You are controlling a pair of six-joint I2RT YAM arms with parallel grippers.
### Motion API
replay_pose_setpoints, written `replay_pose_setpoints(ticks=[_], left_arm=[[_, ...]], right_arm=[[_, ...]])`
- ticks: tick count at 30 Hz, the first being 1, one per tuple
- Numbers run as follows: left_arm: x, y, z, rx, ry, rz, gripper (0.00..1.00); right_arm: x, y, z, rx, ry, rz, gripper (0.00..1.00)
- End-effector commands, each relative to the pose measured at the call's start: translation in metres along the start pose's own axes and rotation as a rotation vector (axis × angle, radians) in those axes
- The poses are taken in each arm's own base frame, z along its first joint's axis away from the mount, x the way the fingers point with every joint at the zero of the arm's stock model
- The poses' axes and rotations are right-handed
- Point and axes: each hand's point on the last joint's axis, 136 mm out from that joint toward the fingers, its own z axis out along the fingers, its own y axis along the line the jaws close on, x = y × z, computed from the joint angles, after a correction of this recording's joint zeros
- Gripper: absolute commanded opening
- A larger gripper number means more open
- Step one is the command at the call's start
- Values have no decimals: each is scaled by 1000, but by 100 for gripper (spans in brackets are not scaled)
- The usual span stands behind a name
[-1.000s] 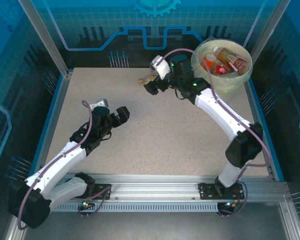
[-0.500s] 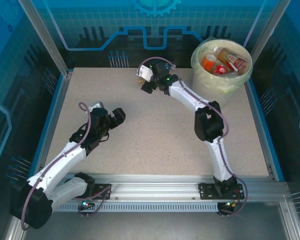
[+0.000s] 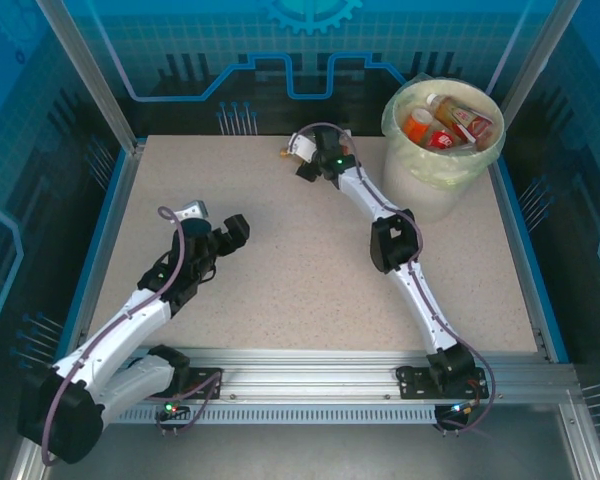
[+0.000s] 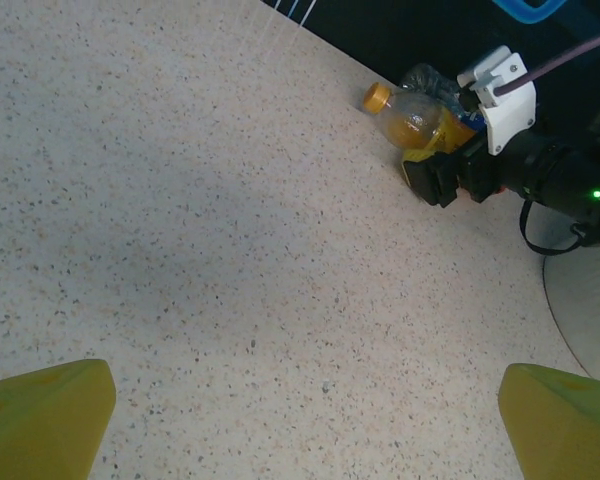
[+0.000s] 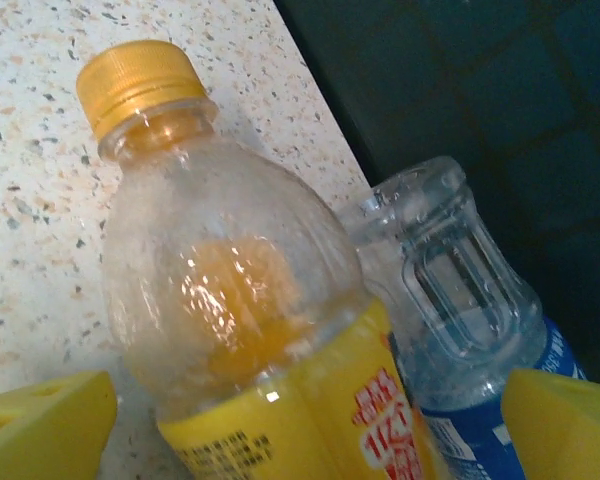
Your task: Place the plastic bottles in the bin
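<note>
Seen from overhead, two white robot arms are bolted at the near edge of a pale speckled table (image 3: 300,290). The left claw (image 3: 236,231) hangs over bare tabletop on the left half. Its fingers are spread wide apart and hold nothing. In its own camera, its yellow fingertips (image 4: 45,415) sit in the bottom corners with bare table between them.

The right arm stretches to the far edge of the table, and the right claw (image 3: 300,165) is wide apart too. Two bottles lie on their sides there. One is an orange-capped bottle (image 5: 240,300) with a yellow label and some amber drink inside. Just beside it on the far side, against the dark back wall, is a clear bottle (image 5: 450,290) with a blue label. In the right wrist camera, this claw's yellow pads (image 5: 565,420) sit on either side of the pair, not clamped on them. Whether a pad touches either bottle cannot be told.

The round cream bin (image 3: 425,190), lined with a yellowish bag, stands in the far right corner, to the right of the claw. Several bottles (image 3: 450,125) with red and orange labels lie inside it.
</note>
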Motion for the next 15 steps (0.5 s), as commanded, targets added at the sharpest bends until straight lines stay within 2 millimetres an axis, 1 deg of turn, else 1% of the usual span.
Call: replay_pose_setpoints(ticks=[1,3,5,10,14,15], left_arm=[[-6,6,2,-18,-43,37,99],[-4,3,5,-7,-34,45,99],[-2,1,7,2,-21,46,99],[5,-5,11,37,13,46,99],[4,-19,12,97,26,43,99],[5,-23,13,114,35,43,99]], right_arm=[[19,29,-3,-161,38,-13,98],[29,44,-12,-251,75,-4,95],[31,59,-22,-325,95,-5,91],[22,84,-47,-449,110,3,81],[16,98,-58,-461,156,-11,66],[14,100,-62,-463,162,3,63]])
